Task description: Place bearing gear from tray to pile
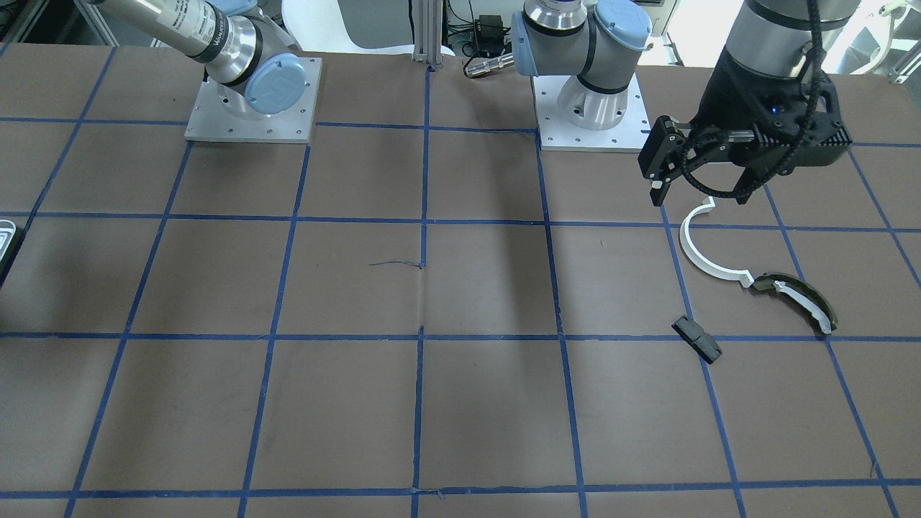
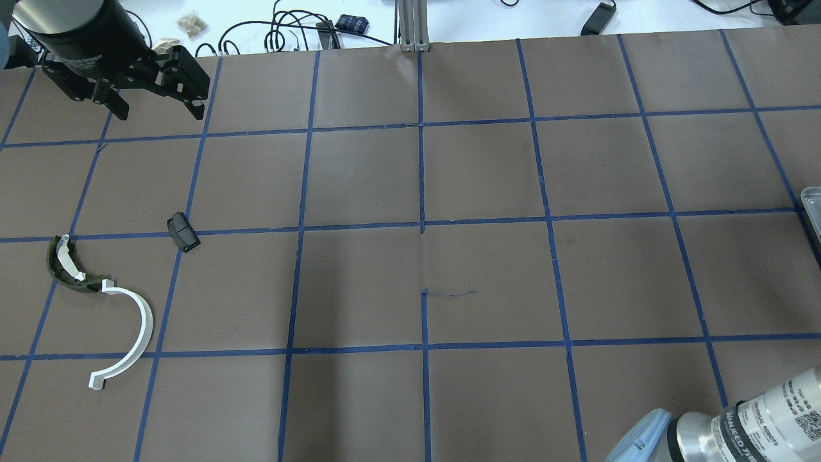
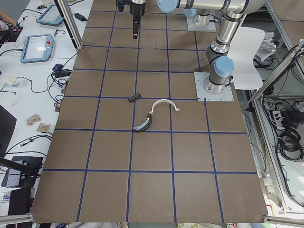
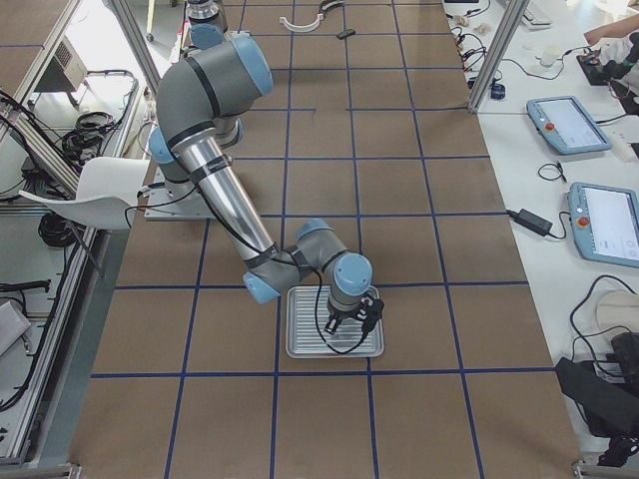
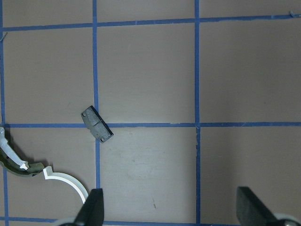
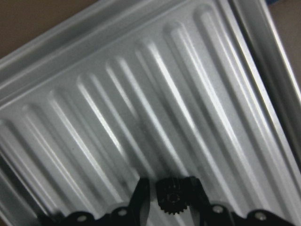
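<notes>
In the right wrist view a small black toothed bearing gear (image 6: 171,201) sits between my right gripper's fingers (image 6: 141,194), which close on it from both sides just over the ribbed floor of the whitish tray (image 6: 117,94). The exterior right view shows that gripper (image 4: 349,317) down in the tray (image 4: 298,347). The pile lies far off: a white half-ring (image 2: 138,333), an olive curved piece (image 2: 61,269) and a black block (image 2: 183,231). My left gripper (image 2: 157,106) hangs open and empty high above the pile, which also shows in its wrist view (image 5: 97,125).
The brown table has a blue tape grid. Only the tray's edge (image 2: 811,205) shows at the overhead view's right side. Both arm bases (image 1: 590,108) stand at the robot's side of the table. Cables and tablets (image 4: 569,120) lie on the side bench.
</notes>
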